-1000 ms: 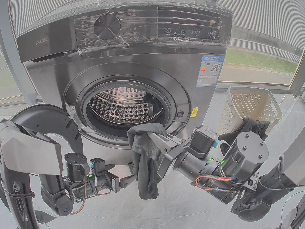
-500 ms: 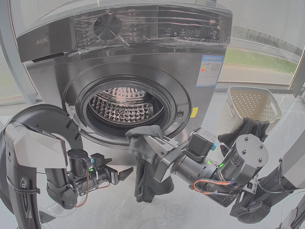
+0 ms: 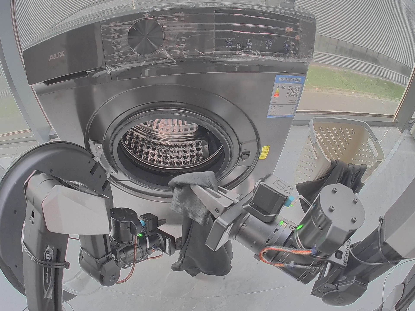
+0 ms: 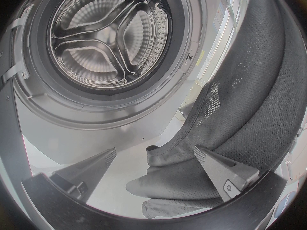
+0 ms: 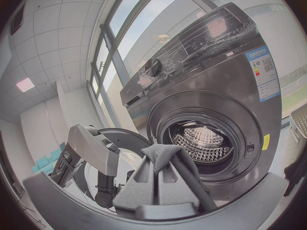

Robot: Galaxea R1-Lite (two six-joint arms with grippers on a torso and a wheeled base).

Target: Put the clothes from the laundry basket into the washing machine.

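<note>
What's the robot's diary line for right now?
right gripper: shut on dark garment before open washing machine | left gripper: open at garment's hanging end | drum: empty | laundry basket: second garment draped over rim

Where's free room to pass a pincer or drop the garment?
Free: the drum mouth, empty, ringed by its dark seal; floor strip between washing machine and laundry basket. Crowded: below the mouth's lower lip, where the right pincer holds the dark garment and the open left pincer sits at its hem, with the open door beside.
</note>
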